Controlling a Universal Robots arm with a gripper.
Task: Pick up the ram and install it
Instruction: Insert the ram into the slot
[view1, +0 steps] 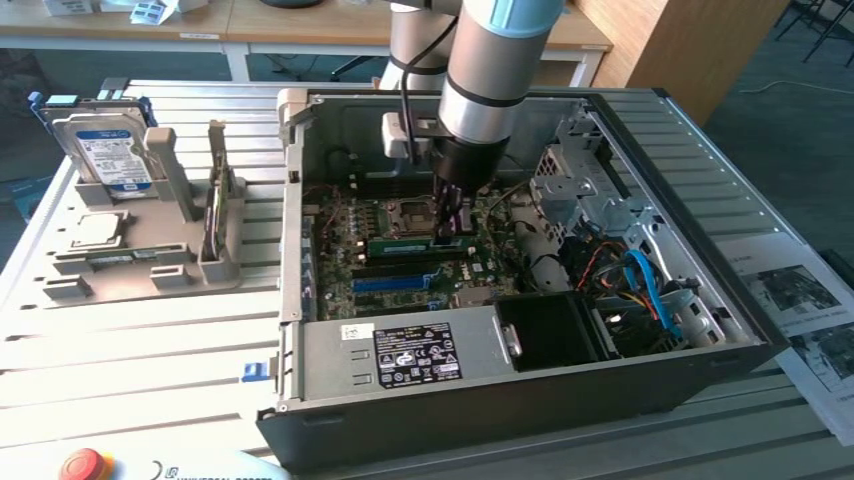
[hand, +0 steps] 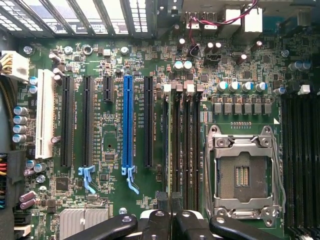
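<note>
Arm (view1: 483, 60): round tubular links in brushed silver-grey, a light-blue end cap (view1: 515, 12) at the upper joint, a black band closing the lower link.
Wrist: black housing; small white box (view1: 396, 135) mounted on its side; thin black cable (view1: 404, 95) running down to the box.
Gripper (hand: 170, 201): black linkage bars fitted with round silver pivot pins (hand: 156, 214); fingers (view1: 450, 215) dark, narrow, purple-tinged.

Computer case (view1: 296, 250) open from above; the tool (view1: 451, 235), closed on the ram (view1: 400, 243), stands clear of case walls, drive cage (view1: 587, 190), power supply (view1: 414, 355) and blue cables (view1: 643, 285)
</note>
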